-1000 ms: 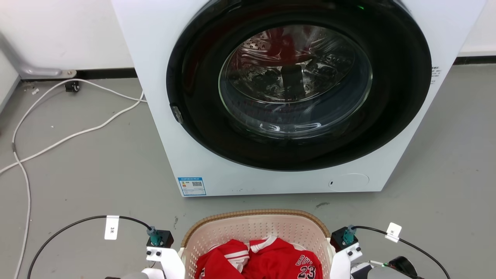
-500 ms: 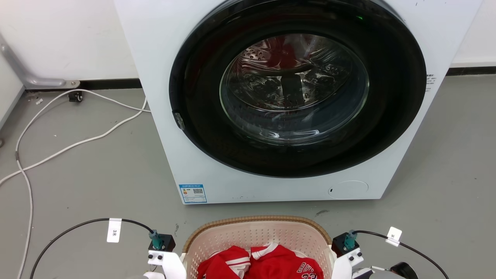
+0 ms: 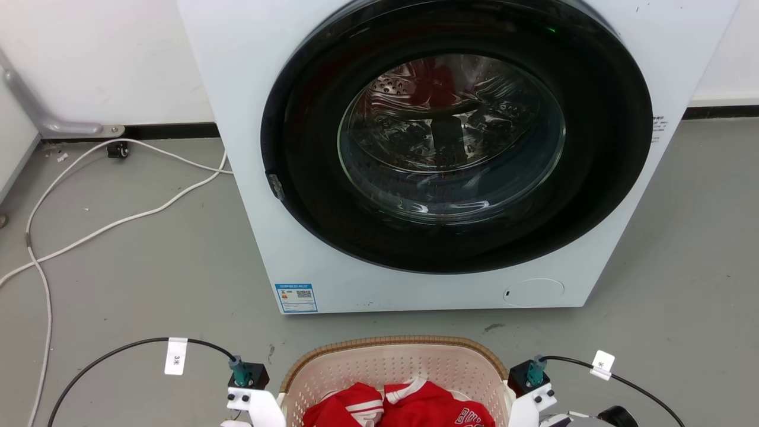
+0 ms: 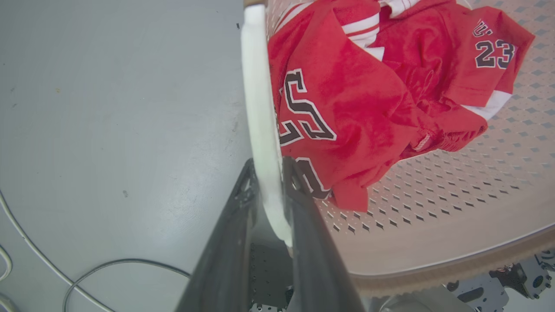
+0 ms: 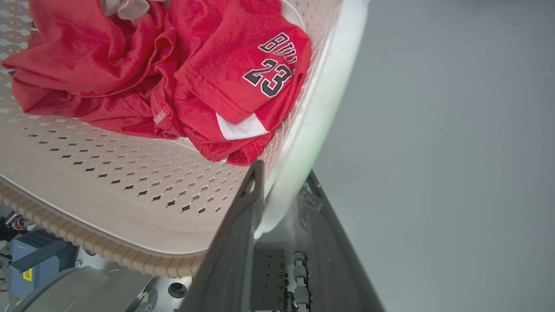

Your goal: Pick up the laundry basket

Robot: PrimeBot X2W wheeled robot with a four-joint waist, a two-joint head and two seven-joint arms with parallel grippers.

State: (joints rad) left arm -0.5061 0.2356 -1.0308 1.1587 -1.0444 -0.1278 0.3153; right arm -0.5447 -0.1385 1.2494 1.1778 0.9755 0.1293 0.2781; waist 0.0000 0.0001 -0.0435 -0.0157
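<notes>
The laundry basket (image 3: 391,346), cream-pink with a brown woven-look rim, sits at the bottom middle of the head view, in front of the washing machine. Red jerseys (image 4: 347,108) with the number 23 lie inside it. In the left wrist view my left gripper (image 4: 269,173) is shut on the basket's white left handle (image 4: 260,95), one dark finger on each side. In the right wrist view my right gripper (image 5: 282,184) is shut on the white right handle (image 5: 321,112) the same way. The perforated basket wall (image 5: 108,173) curves away from both grippers.
A white front-loading washing machine (image 3: 249,118) with a dark round door (image 3: 456,136) stands close behind the basket. White cables (image 3: 118,219) trail over the grey floor at the left. Black cables (image 3: 118,350) run from both wrists.
The whole head picture has shifted slightly downward, so the camera has moved. Both arms keep their places beside the basket, and the basket keeps its distance to the machine.
</notes>
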